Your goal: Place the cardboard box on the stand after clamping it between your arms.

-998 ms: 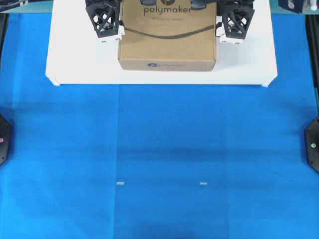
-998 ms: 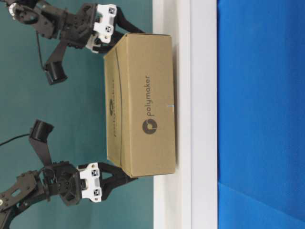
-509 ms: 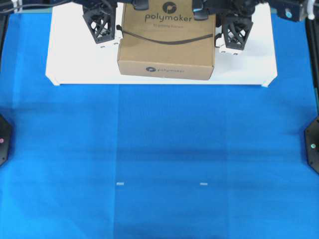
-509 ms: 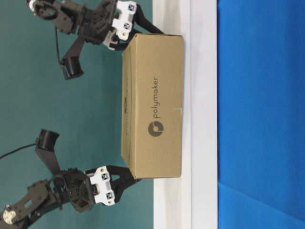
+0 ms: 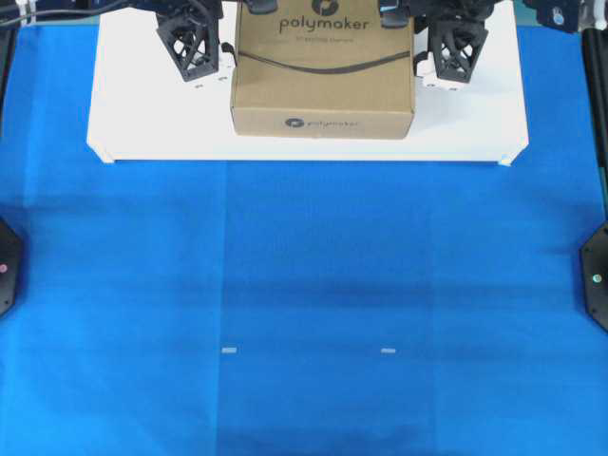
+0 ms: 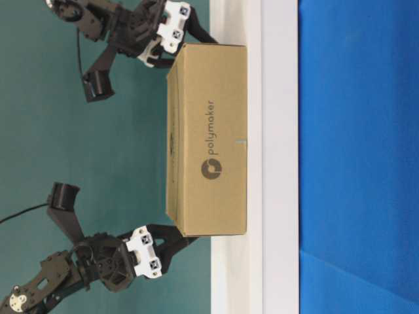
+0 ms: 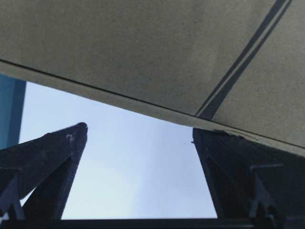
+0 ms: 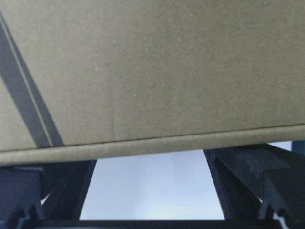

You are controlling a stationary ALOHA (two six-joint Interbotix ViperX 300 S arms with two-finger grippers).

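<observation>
The brown cardboard box (image 5: 323, 71) with the polymaker logo stands on the white stand (image 5: 142, 119), near its front middle. My left gripper (image 5: 204, 52) is at the box's left side and my right gripper (image 5: 445, 55) at its right side, both with jaws apart. In the table-level view the box (image 6: 206, 137) sits between the right gripper (image 6: 196, 36) and the left gripper (image 6: 177, 239). In the left wrist view, one finger (image 7: 224, 157) touches the lower edge of the box (image 7: 119, 47). In the right wrist view both fingertips lie under the edge of the box (image 8: 152, 71).
The stand rests on a blue cloth (image 5: 313, 304) that covers the table in front. Two small white marks (image 5: 228, 351) lie on the cloth. Black arm bases (image 5: 597, 275) sit at the cloth's left and right edges. A teal wall (image 6: 98, 144) is behind.
The box has come down toward the stand and shifted slightly back and right. Both grippers have stayed at its sides, drawn back a little.
</observation>
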